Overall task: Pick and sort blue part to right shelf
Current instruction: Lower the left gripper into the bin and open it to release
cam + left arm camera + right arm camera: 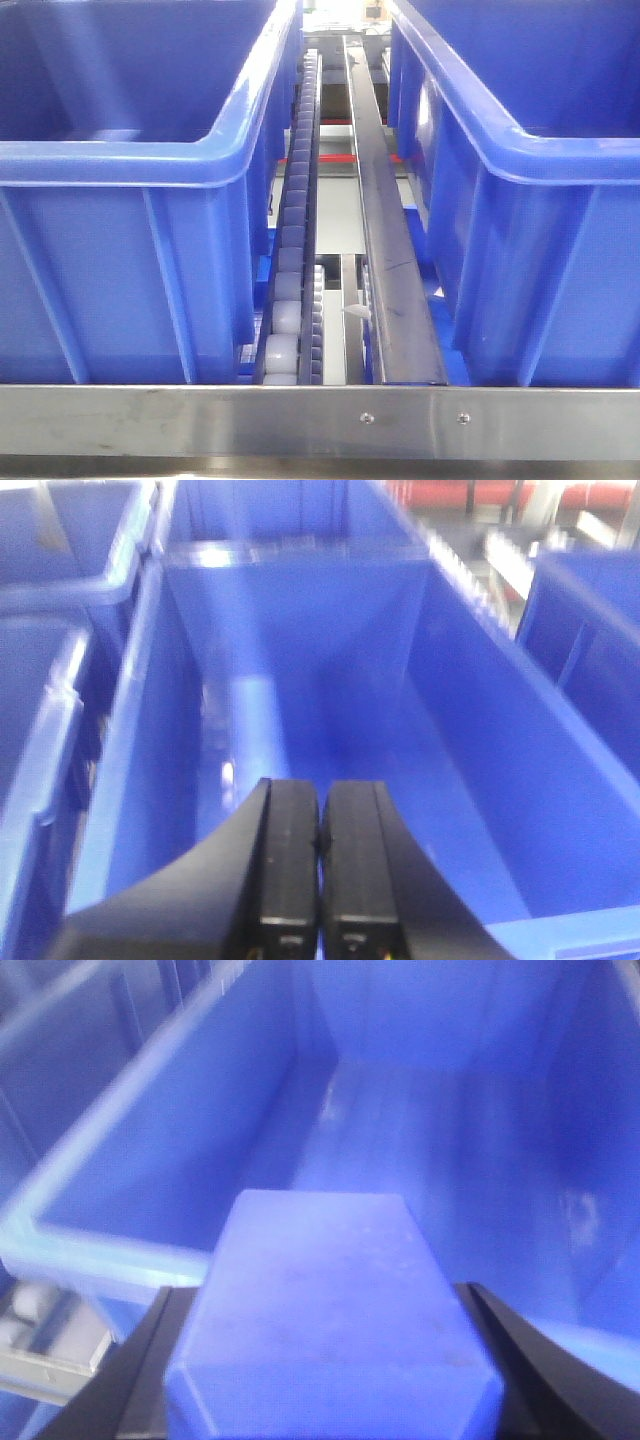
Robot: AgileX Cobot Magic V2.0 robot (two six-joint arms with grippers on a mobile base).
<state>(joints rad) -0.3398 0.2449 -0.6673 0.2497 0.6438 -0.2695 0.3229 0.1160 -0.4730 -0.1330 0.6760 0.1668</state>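
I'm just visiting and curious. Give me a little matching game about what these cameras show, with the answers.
Things:
1. left tool
2. right tool
3. front rail
4. roller track

States:
A. runs between two blue bins
B. shut, holding nothing
C. grey steel with two screws
D. shut on the blue part

Pairs: 1-B, 2-D, 3-C, 4-A

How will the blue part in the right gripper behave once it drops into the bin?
The blue part looks like a stiff, flat-faced block, so it probably lands without rolling. The bin floor looks smooth, so it may slide a little.
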